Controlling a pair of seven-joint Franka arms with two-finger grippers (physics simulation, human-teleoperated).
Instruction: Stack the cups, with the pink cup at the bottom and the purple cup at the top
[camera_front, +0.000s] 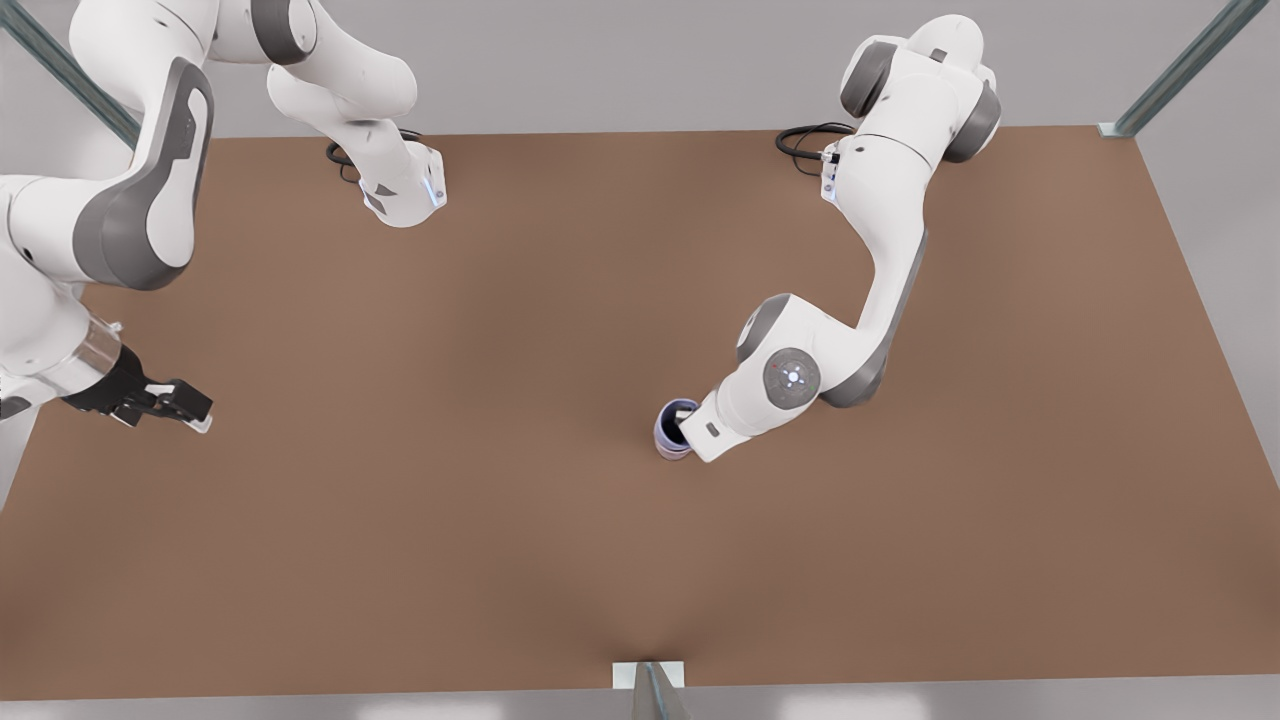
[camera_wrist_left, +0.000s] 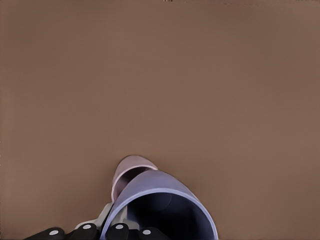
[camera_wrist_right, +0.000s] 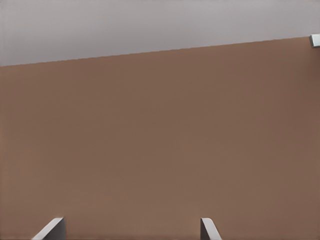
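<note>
The left gripper (camera_front: 686, 425), on the arm at the front view's right, is gripping the purple cup (camera_front: 674, 430) by its rim, one finger reaching inside the mouth and the other presumably outside. Holding by the wall like this is leaving the base of the cup free, which is what a nesting move needs: the bottom has to slide into another cup with nothing beneath it.

In the left wrist view the purple cup (camera_wrist_left: 162, 207) is filling the foreground with its dark interior open to the camera, and the pink cup (camera_wrist_left: 131, 172) is showing just behind and under it, its pale rim peeking past the violet wall. The two look to be touching or very nearly nested, though from this angle I cannot tell whether the purple cup is already seated inside or only hanging just above. Either way, pink is below and purple above, as the task asks.

The front view is giving the wider layout: the cups are sitting near the middle of the brown worktop (camera_front: 450, 520), with a pinkish band at the lower edge of the stack hinting at the pink cup. The wrist view is what actually separates the two cups.

The right gripper (camera_front: 168, 402) is waiting at the front view's left edge, well apart from the cups. Its fingers (camera_wrist_right: 50, 229) are standing wide apart, holding nothing, in the right wrist view.
</note>
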